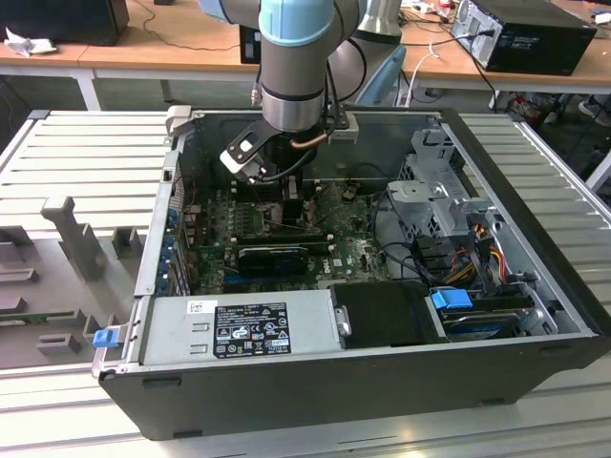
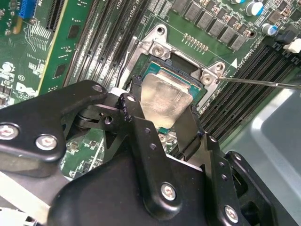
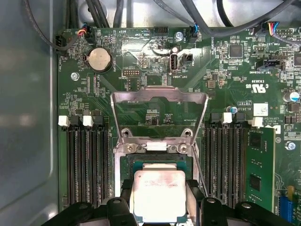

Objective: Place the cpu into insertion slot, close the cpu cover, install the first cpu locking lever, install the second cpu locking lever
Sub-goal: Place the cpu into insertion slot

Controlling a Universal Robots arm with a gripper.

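Observation:
The cpu [image 3: 159, 194], a square chip with a pale silver top, sits between my gripper's [image 3: 160, 200] black fingers [image 3: 123, 197], which press on two opposite edges. It is low over the insertion slot [image 3: 157, 164], whose dark inside shows along one edge of the chip; contact cannot be judged. In the second wrist view the cpu [image 2: 164, 96] covers most of the insertion slot [image 2: 184, 74]. The cpu cover [image 3: 160, 95] stands swung open beyond the socket. A thin locking lever [image 2: 263, 84] sticks out free to one side. In the exterior view my gripper [image 1: 291, 196] reaches down into the case.
Black memory slots [image 3: 87, 160] flank the socket on both sides. A green memory module [image 3: 261, 172] stands in one of them. The open computer case [image 1: 535, 239] holds a power supply [image 1: 239, 324], a drive cage [image 1: 439, 191] and loose cables. A coin battery [image 3: 99, 59] lies past the cover.

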